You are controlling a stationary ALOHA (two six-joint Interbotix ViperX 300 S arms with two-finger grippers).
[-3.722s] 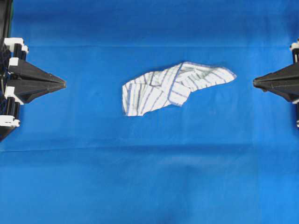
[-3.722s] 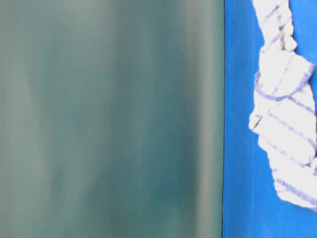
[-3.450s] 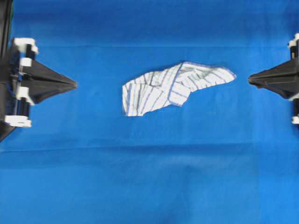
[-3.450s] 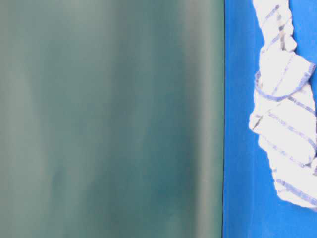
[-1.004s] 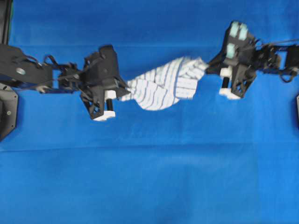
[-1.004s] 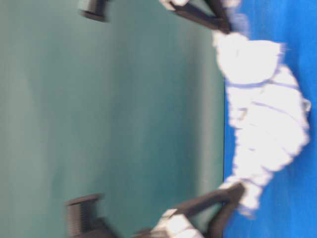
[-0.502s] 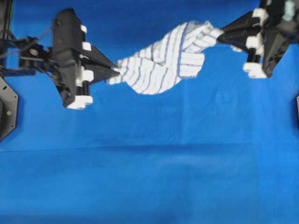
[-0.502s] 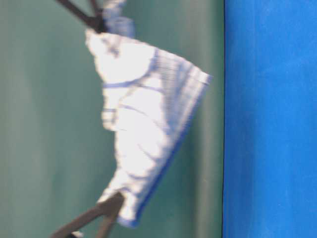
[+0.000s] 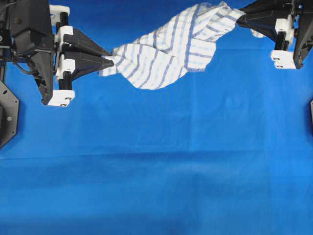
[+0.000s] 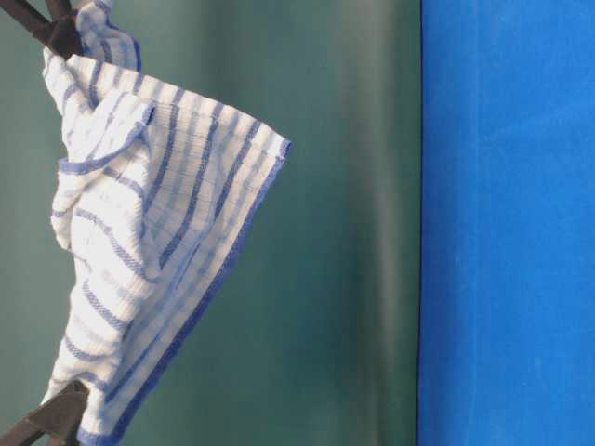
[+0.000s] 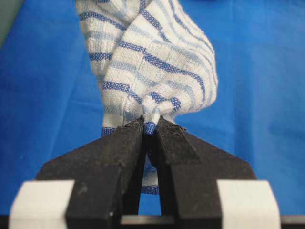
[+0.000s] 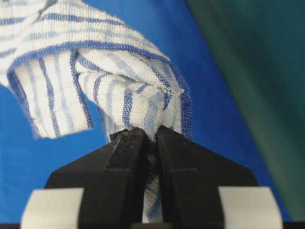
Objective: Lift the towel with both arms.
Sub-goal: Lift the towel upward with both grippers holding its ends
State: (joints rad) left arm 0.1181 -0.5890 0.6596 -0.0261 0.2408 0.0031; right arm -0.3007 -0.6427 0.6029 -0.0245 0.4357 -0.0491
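The towel point(image 9: 171, 46), white with blue and grey stripes, hangs in the air between my two grippers, sagging in the middle. My left gripper point(image 9: 110, 62) is shut on its left end; the left wrist view shows the jaws pinching a bunched fold point(image 11: 150, 125) of the towel point(image 11: 147, 62). My right gripper point(image 9: 239, 17) is shut on its right end; the right wrist view shows cloth point(image 12: 151, 133) squeezed between the jaws, the towel point(image 12: 95, 71) draping away. In the table-level view the towel point(image 10: 149, 251) hangs well clear of the table, held at both ends.
The large plain blue sheet point(image 9: 156, 161) covers the whole table below. A dark green wall point(image 10: 335, 223) stands behind it in the table-level view. A black arm base point(image 9: 7, 117) sits at the left edge.
Both grippers came in from the sides, shut on the towel's ends and lifted it. It has risen off the sheet and hangs between them.
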